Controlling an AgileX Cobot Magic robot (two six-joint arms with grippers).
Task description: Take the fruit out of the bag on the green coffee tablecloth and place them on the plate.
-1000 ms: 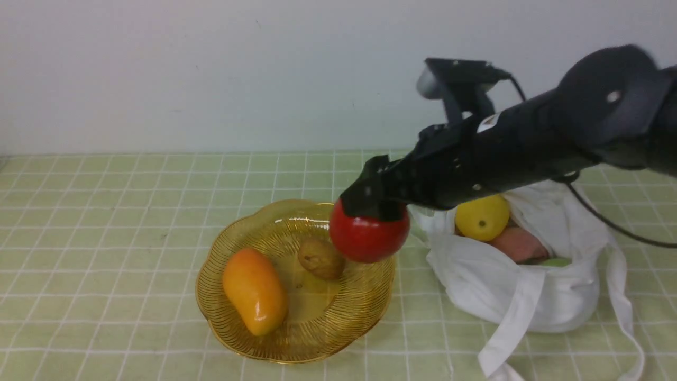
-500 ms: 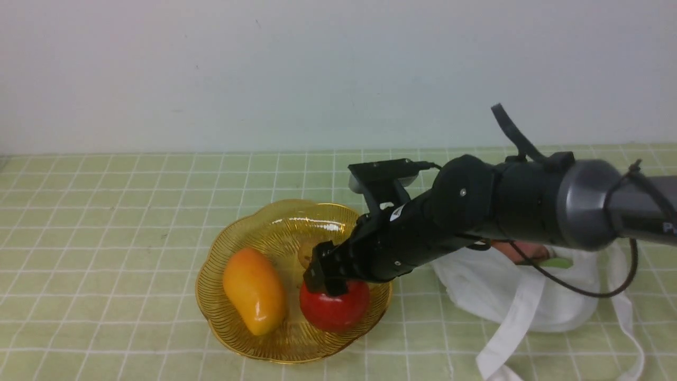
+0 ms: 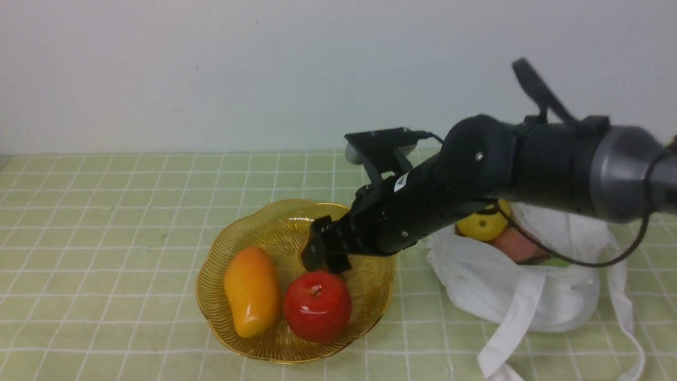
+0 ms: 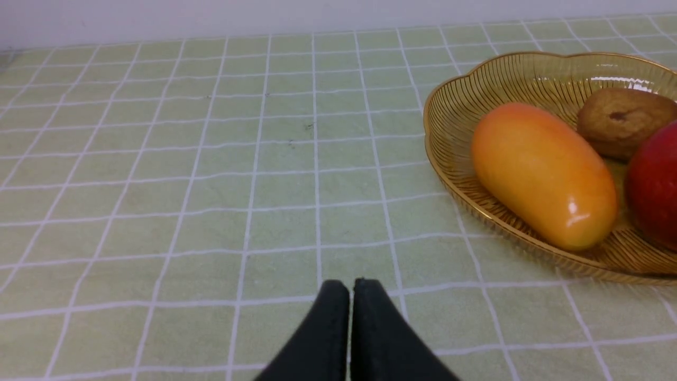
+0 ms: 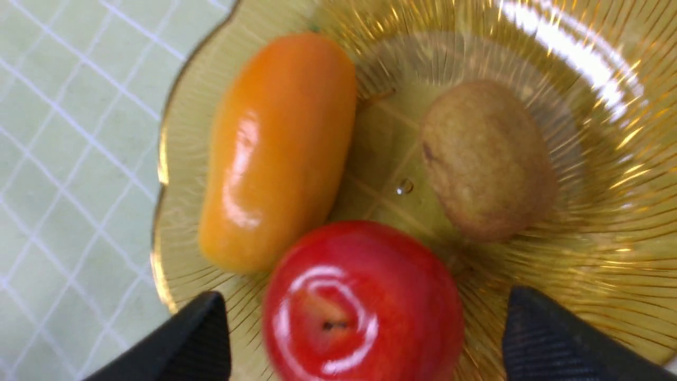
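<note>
The red apple [image 3: 317, 306] lies in the amber plate [image 3: 365, 312] beside an orange mango-shaped fruit [image 3: 252, 291]; a brown fruit [image 5: 484, 159] lies behind them. My right gripper [image 3: 323, 258] hangs open just above the apple, its fingers [image 5: 539, 338] on either side and clear of it [image 5: 365, 304]. The white bag [image 3: 508, 286] lies right of the plate on the green checked cloth [image 3: 106, 211], holding a yellow lemon [image 3: 482, 225], a pinkish fruit [image 3: 515, 246] and a sliver of green fruit [image 3: 558, 261]. My left gripper [image 4: 351, 288] is shut and empty over the cloth, left of the plate [image 4: 449, 111].
The bag's long straps [image 3: 510, 328] trail toward the table's front right. A pale wall rises behind the table. My right arm [image 3: 529, 169] crosses above the bag's opening.
My right gripper carried the apple down into the plate, let go of it and rose a little, jaws open. The apple now rests beside the mango-shaped fruit.
</note>
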